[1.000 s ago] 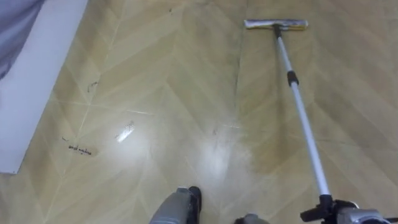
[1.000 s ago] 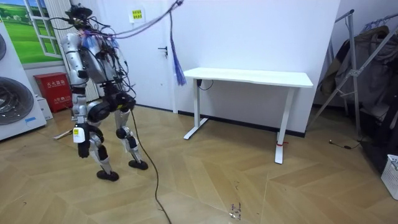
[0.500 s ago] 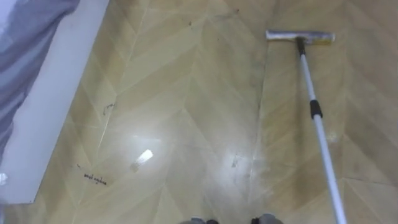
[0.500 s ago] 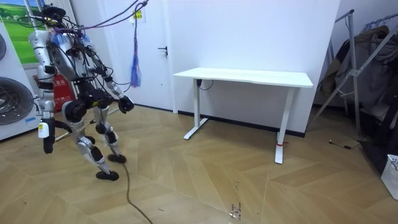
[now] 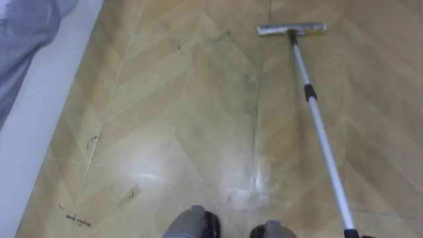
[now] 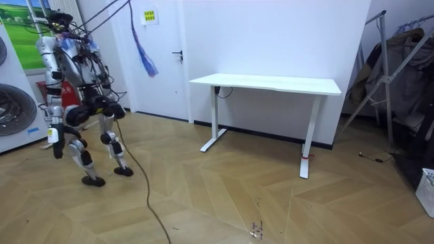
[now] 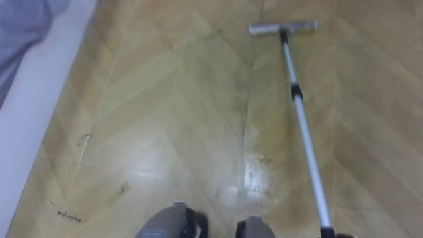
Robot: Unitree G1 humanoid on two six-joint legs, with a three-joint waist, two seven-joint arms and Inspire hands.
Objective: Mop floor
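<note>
The mop has a flat pale head lying on the wooden floor ahead of me, to the right. Its silver pole with a dark collar runs back toward the lower right edge of the view. A dark sliver at that edge sits where my right hand meets the pole, with the fingers out of sight. In the room view I stand near the washing machine, and my left hand hangs low at my side.
A white panel with a grey-blue surface above it runs along my left. Dark scuff marks dot the floor. In the room view a white desk stands by the wall and a drying rack at the far right.
I have walked toward the room view's left, closer to the washing machine. The floor marks have slid down the eye view, while the mop head has kept its place ahead of me.
</note>
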